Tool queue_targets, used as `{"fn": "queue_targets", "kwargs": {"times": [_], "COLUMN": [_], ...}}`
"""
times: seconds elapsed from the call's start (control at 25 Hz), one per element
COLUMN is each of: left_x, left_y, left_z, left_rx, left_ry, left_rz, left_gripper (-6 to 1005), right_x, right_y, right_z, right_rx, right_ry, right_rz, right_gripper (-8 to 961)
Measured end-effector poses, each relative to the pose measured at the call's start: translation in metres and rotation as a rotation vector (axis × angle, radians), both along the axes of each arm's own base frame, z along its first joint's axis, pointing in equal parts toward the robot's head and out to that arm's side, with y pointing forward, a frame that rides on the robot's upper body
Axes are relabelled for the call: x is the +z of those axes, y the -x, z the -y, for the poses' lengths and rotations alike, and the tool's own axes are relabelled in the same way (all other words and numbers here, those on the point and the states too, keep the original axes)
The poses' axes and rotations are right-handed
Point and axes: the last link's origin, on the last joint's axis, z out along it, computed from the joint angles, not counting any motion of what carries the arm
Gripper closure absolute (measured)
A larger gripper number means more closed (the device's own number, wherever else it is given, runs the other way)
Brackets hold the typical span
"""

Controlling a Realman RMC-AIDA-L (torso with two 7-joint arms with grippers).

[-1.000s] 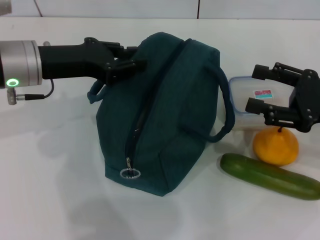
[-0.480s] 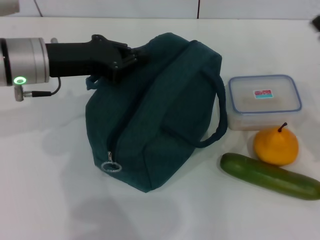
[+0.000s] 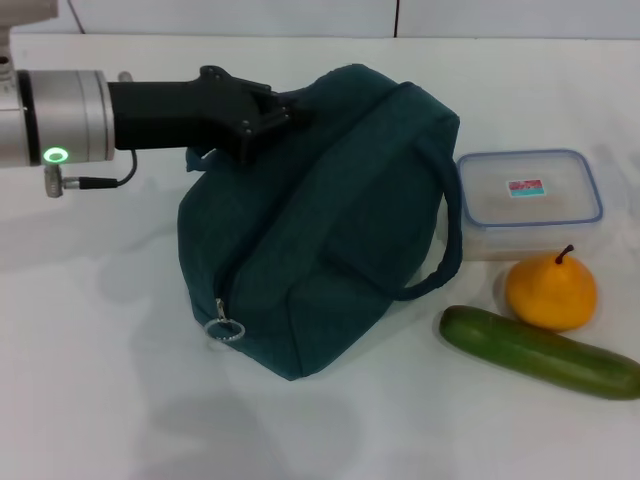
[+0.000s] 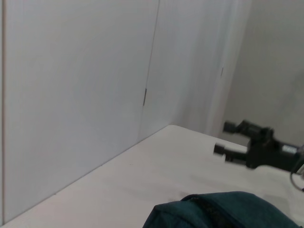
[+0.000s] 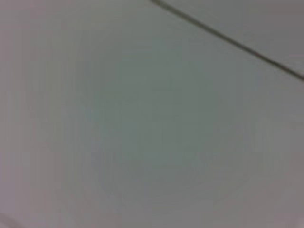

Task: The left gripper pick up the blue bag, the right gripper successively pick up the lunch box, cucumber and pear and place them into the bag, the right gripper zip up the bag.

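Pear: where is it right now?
Head view: the pear sits on the table on the robot's right, just in front of the lunch box and right behind the cucumber, to the right of the blue bag.

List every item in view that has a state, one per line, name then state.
blue bag: zipper shut, on the table, held at its far top edge by the left gripper.
left gripper: clamped on the bag's fabric.
right gripper: away from the items, fingers apart, holding nothing.
lunch box: lid on, resting on the table beside the bag.
pear: upright, stem up, outside the bag.
cucumber: lying flat, outside the bag.
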Motion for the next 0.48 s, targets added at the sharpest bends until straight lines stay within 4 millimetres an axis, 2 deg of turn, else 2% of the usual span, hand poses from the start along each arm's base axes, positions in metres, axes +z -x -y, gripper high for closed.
{"fn": "queue_targets", "kwargs": {"times": [0.28, 0.48], "left_x": [-0.001, 0.0], "left_y": [-0.002, -0.007], "left_z": [-0.001, -0.003], "left_rx": [0.005, 0.007], "left_ry": [0.008, 0.009], "left_rz": [0.01, 0.026], "left_gripper": [949, 949], "right_x": [-0.013, -0.023], "right_y": [-0.001, 0.001], "right_z": [-0.006, -0.002], "right_rx": [-0.05, -0.05], "right_ry": [0.088, 0.152], "right_rz": [-0.078, -0.116], "right_gripper": [169, 169]}}
